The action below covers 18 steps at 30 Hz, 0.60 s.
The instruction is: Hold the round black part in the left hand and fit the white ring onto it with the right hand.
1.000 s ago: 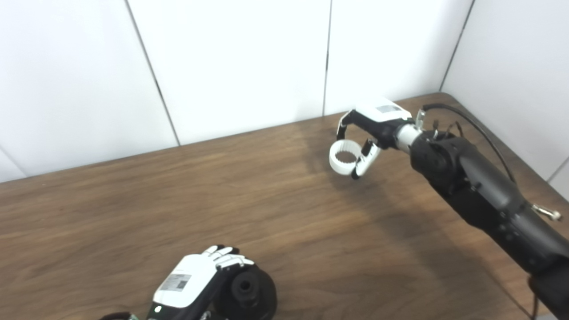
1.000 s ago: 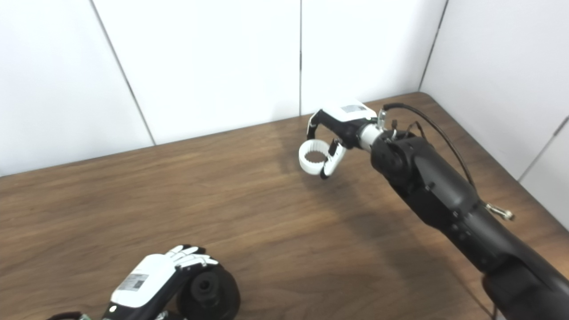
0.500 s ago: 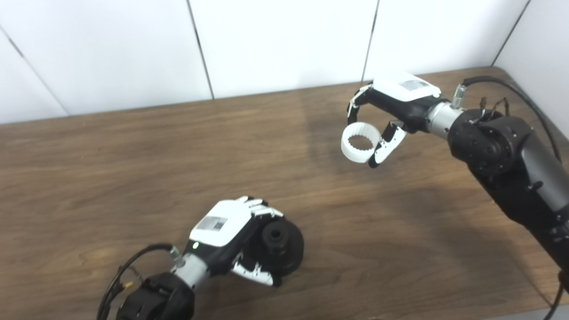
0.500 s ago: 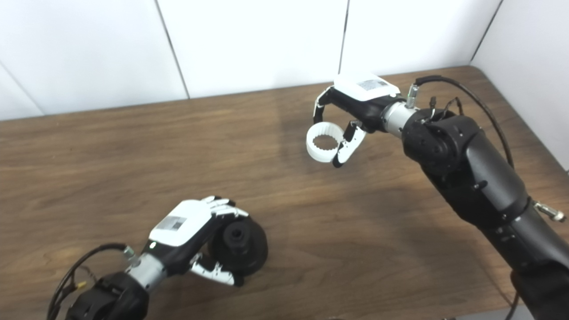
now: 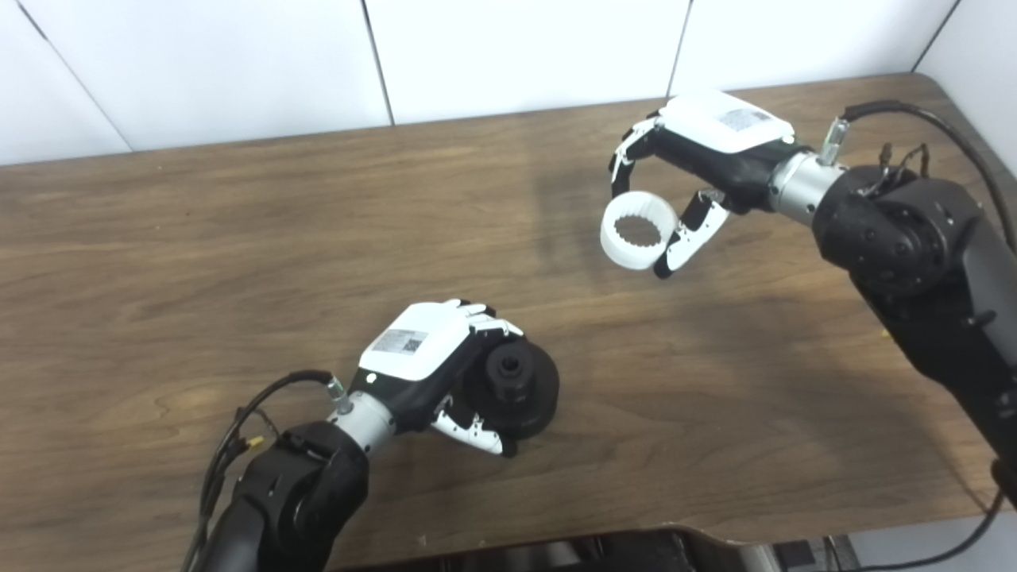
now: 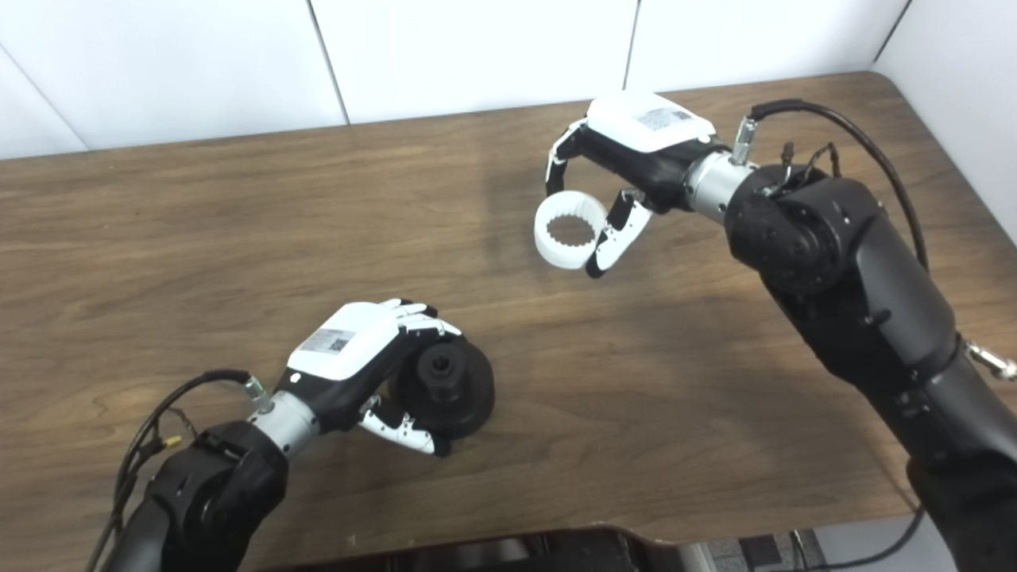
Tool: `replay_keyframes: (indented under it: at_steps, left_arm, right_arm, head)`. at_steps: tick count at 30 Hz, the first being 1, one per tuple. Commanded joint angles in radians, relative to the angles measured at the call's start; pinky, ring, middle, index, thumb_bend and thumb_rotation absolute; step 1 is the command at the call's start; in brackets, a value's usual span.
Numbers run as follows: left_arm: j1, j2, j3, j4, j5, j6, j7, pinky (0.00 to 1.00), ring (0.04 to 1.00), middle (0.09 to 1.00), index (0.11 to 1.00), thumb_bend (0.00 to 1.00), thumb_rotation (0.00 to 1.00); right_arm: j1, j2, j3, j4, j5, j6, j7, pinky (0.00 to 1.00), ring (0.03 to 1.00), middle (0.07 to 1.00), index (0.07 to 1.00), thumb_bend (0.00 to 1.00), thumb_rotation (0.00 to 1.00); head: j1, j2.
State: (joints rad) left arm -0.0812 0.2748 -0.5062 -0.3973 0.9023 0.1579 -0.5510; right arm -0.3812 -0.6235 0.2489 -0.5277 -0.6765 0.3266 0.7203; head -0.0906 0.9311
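Note:
The round black part (image 5: 516,385), a disc with a raised hub in its middle, is at the near centre of the wooden table, about flat with its hub up. My left hand (image 5: 433,365) is shut on it, fingers over its far rim and thumb on its near side. The white ring (image 5: 638,231), toothed on its inside, hangs above the table at the far right. My right hand (image 5: 699,171) is shut on the ring, fingers over its far side and thumb on its near right side. A wide stretch of table lies between ring and black part.
The wooden table (image 5: 238,238) ends at white wall panels (image 5: 516,48) along the back and right. Its front edge (image 5: 715,528) runs along the bottom. Loose cables (image 5: 246,421) hang by my left forearm.
The camera has tilted down and swung, shifting the whole picture. My left hand still holds the black part about flat. The ring stays in my right hand.

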Motion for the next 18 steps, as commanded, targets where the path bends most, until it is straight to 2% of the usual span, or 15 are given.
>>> replay_keyframes:
  at_steps: [1,18]
  left_arm:
    - [0.01,0.011,-0.019,0.026,0.031,0.034,-0.076,0.95,0.906,0.804,0.481,0.53,0.06]
    - [0.001,-0.008,-0.031,0.037,0.031,0.057,-0.073,0.93,0.909,0.805,0.482,0.53,0.06]
  right_arm:
    - [-0.023,0.006,-0.016,-0.052,0.01,0.004,0.001,0.95,0.875,0.769,0.481,0.53,0.14]
    - [0.03,0.084,0.038,-0.167,0.007,-0.071,0.029,0.91,0.851,0.744,0.48,0.53,0.14]
  head:
    - [0.001,0.0]
    - [0.03,-0.009]
